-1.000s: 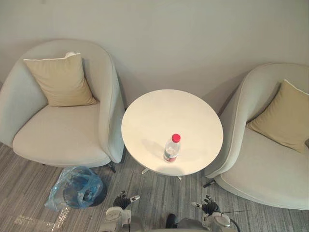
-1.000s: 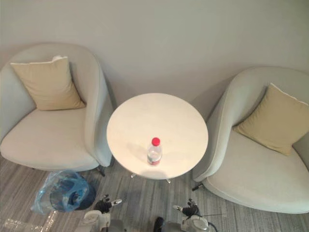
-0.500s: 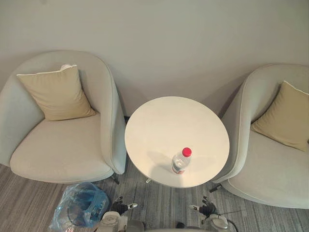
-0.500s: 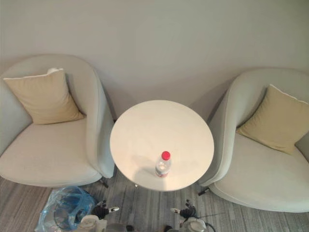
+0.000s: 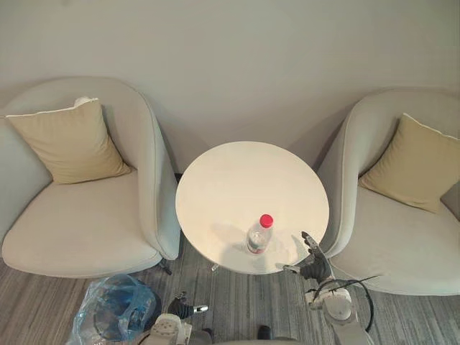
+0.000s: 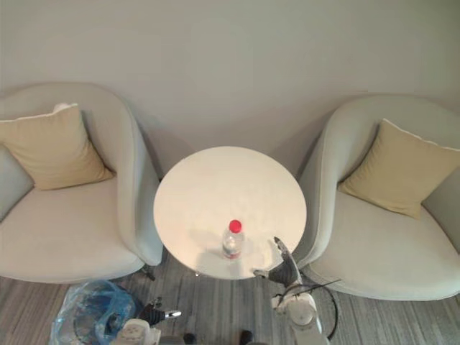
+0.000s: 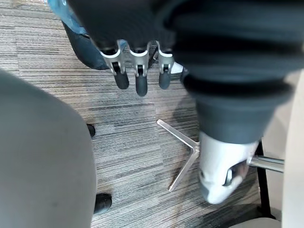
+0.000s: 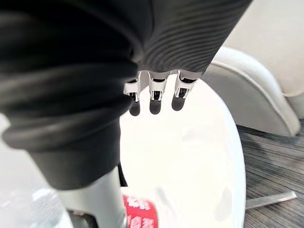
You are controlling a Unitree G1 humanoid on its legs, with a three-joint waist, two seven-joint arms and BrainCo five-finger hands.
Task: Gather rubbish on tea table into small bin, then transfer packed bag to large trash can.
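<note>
In the left eye view a round white tea table (image 5: 241,176) stands between two pale armchairs. The left armchair (image 5: 79,230) carries a tan cushion (image 5: 68,140), and the right armchair (image 5: 402,248) carries a second cushion (image 5: 415,172). A clear bottle (image 5: 258,234) with a red cap stands upright on the tea table, near its front edge and a little right of centre. The right hand (image 5: 313,263) is raised at the table's front right edge, just beside the bottle but apart from it, fingers spread and empty. The left hand (image 5: 184,310) hangs low over the grey striped floor (image 5: 237,302), in front of the table. To its left, on the floor by the left armchair's front, sits the small bin (image 5: 115,316), lined with a blue bag.

The right eye view gives the same layout: the bottle is alone on the tabletop and the right hand is close to its right.

In the left wrist view the left hand's fingers (image 7: 141,81) point down at a slant and hold nothing. The bin shows past them, and the table's metal foot (image 7: 183,159) lies on the floor.

In the right wrist view the right hand's fingers (image 8: 155,97) are straight over the tabletop, gripping nothing. The bottle's red label shows just beside the thumb (image 8: 95,202); whether they touch I cannot tell.
</note>
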